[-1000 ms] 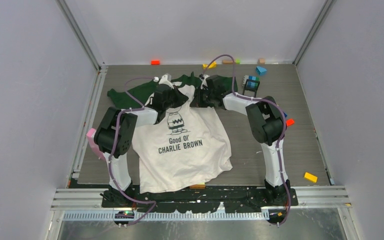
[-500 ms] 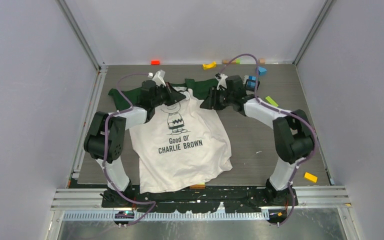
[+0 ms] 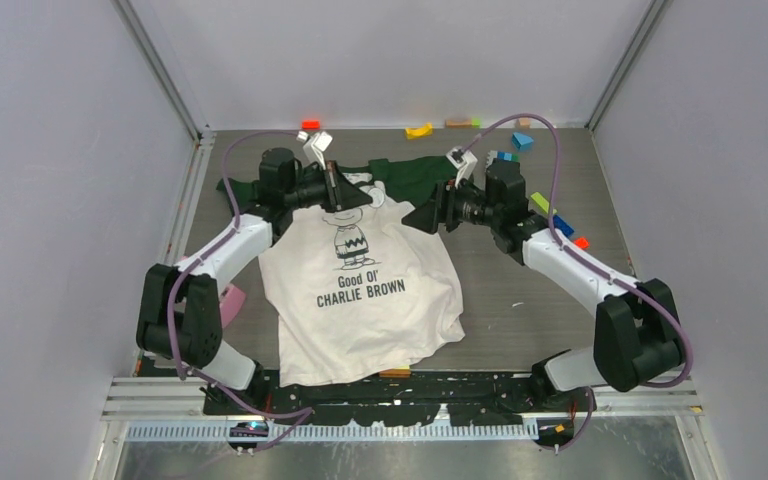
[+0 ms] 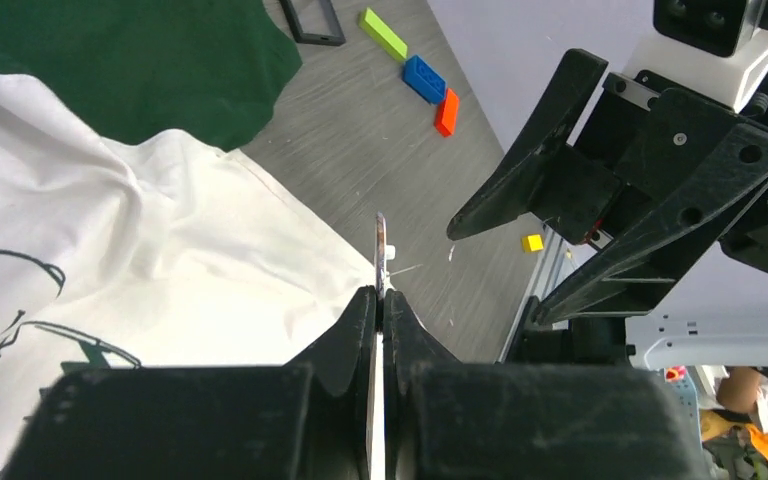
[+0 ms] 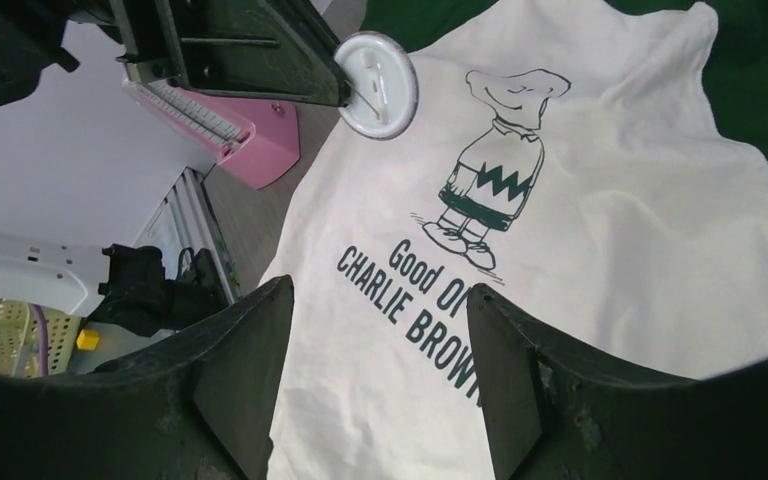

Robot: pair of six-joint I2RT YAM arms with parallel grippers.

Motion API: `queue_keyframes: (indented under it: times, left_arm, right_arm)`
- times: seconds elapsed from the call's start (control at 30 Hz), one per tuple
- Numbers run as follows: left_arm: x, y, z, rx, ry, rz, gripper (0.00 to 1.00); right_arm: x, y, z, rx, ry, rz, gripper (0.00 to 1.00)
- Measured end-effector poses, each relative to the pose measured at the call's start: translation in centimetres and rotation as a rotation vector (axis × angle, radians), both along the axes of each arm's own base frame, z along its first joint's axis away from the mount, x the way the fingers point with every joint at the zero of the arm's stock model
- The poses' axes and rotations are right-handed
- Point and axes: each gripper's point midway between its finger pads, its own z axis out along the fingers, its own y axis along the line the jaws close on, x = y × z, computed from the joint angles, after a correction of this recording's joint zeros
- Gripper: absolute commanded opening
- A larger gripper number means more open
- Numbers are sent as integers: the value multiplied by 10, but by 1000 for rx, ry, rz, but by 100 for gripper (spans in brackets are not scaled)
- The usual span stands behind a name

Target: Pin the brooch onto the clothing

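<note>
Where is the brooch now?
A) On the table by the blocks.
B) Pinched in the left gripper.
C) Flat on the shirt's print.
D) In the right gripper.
B: the right wrist view shows the round brooch clamped by the left gripper, while the right gripper stands open and empty.

Clutter check on your grey wood-grain table [image 3: 520, 300]. Along the far edge you've got a red block [image 3: 310, 124], a yellow block [image 3: 419, 130] and a tan block [image 3: 457, 122]. There's a blue block [image 3: 522, 141] near the far right corner. Toward the right edge, a lime-green flat bar [image 4: 384, 33], a blue studded brick [image 4: 425, 78] and an orange-red brick [image 4: 446, 111] sit in a row, with the last two close together. A black rectangular frame [image 4: 312, 20] is near the bar. A pink plastic box [image 5: 250, 135] is at the left edge, and a small yellow cube [image 4: 532, 242] is close to the right edge.
</note>
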Motion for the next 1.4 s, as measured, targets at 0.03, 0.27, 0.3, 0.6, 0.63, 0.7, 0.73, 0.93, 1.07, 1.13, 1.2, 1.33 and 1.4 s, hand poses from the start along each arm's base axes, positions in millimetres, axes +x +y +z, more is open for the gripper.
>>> queue_keyframes:
  times: [0.03,0.27,0.3,0.6,0.63,0.7,0.73,0.93,1.07,1.13,1.2,1.33,1.4]
  left_arm:
    - [-2,1,2,13,-6,1,0]
    - [12,16,-11,92,23,131,0]
    - [16,19,-14,102,28,159,0]
    - [53,37,-69,239,121,395,0]
    - [56,36,-79,267,137,409,0]
    - [60,33,-94,325,153,427,0]
    - [61,32,-99,352,156,433,0]
    - [75,18,-117,533,104,459,0]
    - [80,12,-119,610,59,473,0]
    - [81,10,-119,644,40,475,0]
    - [83,6,-119,683,16,473,0]
    - [90,-2,-120,757,-15,462,0]
    - [92,-4,-123,795,-19,457,0]
  right_arm:
    - [0,0,0,0,-2,1,69]
    - [33,11,-28,-120,14,-106,66]
    - [40,14,-37,-138,22,-126,65]
    - [83,43,-114,-282,102,-256,58]
    - [87,45,-118,-292,102,-267,58]
    - [94,46,-124,-311,99,-296,57]
    - [97,44,-125,-319,96,-312,57]
    - [113,25,-128,-377,64,-451,57]
    - [110,6,-130,-413,56,-516,57]
    - [105,-1,-130,-427,55,-534,57]
    - [101,-7,-126,-431,48,-549,57]
    - [97,-14,-122,-433,39,-567,57]
    - [96,-15,-121,-434,36,-572,57]
